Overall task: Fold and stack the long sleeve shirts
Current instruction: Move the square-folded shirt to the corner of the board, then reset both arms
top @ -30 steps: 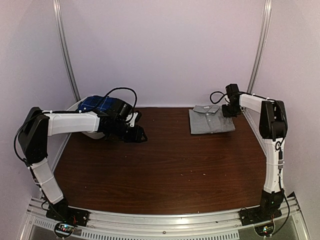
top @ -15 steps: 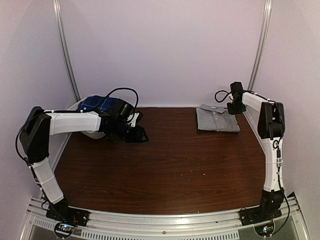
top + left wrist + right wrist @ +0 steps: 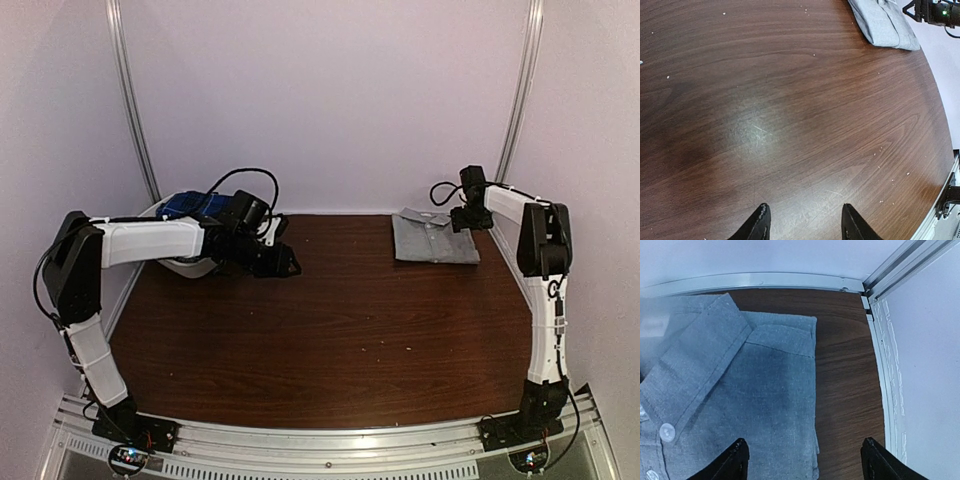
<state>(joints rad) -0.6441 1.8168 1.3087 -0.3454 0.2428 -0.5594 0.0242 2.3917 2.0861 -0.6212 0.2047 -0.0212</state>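
A grey long sleeve shirt (image 3: 434,238) lies folded flat at the table's far right corner, collar and white buttons showing (image 3: 740,390). It also shows far off in the left wrist view (image 3: 885,22). My right gripper (image 3: 468,215) hovers over its right edge, open, with nothing between its fingertips (image 3: 805,460). A dark blue plaid shirt (image 3: 190,206) sits bunched at the far left, partly hidden behind my left arm. My left gripper (image 3: 285,263) hangs open over bare wood (image 3: 805,220), holding nothing.
A white basket (image 3: 165,212) at the far left holds the plaid shirt. A metal rail (image 3: 755,280) and the white side wall (image 3: 925,365) stand close to the right gripper. The table (image 3: 330,320) is dark brown wood.
The right gripper has carried the grey shirt back and right into the corner, then opened and let it go. The left arm has shifted slightly to the right.
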